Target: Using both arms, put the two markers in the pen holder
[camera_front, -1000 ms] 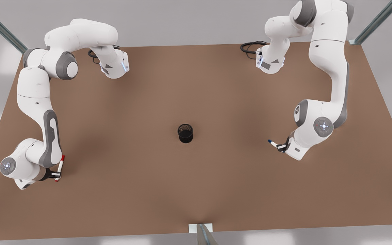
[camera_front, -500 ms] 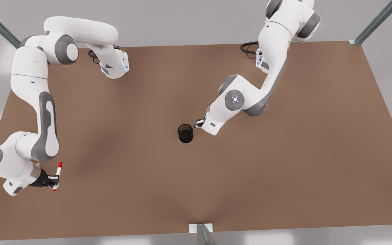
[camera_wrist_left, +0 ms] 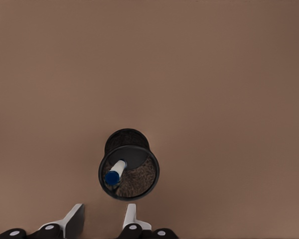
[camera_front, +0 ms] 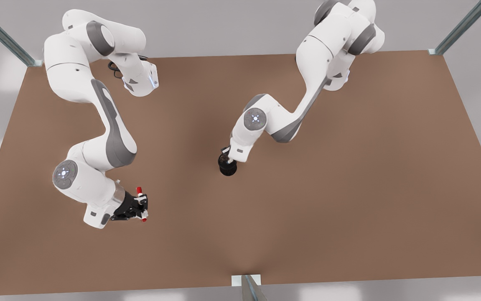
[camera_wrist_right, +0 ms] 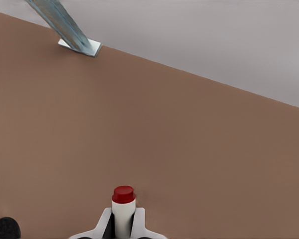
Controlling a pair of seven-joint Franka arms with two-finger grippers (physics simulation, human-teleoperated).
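Note:
The black mesh pen holder [camera_front: 227, 168] stands at the table's middle. In the left wrist view the pen holder [camera_wrist_left: 129, 172] has the blue-capped marker [camera_wrist_left: 114, 173] leaning inside it, cap up. My left gripper [camera_front: 226, 152] hangs right above the holder's rim, and its white-tipped fingers [camera_wrist_left: 74, 219] stand apart, holding nothing. My left gripper [camera_wrist_left: 103, 220] is open. On the front view's left, my right gripper [camera_front: 140, 205] is shut on the red-capped marker [camera_front: 141, 204], well clear of the holder. Seen from the right wrist, the red marker [camera_wrist_right: 123, 205] sticks out of the right gripper [camera_wrist_right: 123, 225].
The brown table [camera_front: 307, 217] stretches wide on all sides. Metal frame struts [camera_front: 461, 26] rise at the back corners, and a bracket [camera_front: 246, 281] sits at the front edge. A strut's foot [camera_wrist_right: 79, 46] shows beyond the red marker. A black cable [camera_front: 115, 67] lies by one arm's base.
The left arm slid from beside the holder to above it and let the blue marker go into it. The right arm swung towards the table's middle, carrying the red marker.

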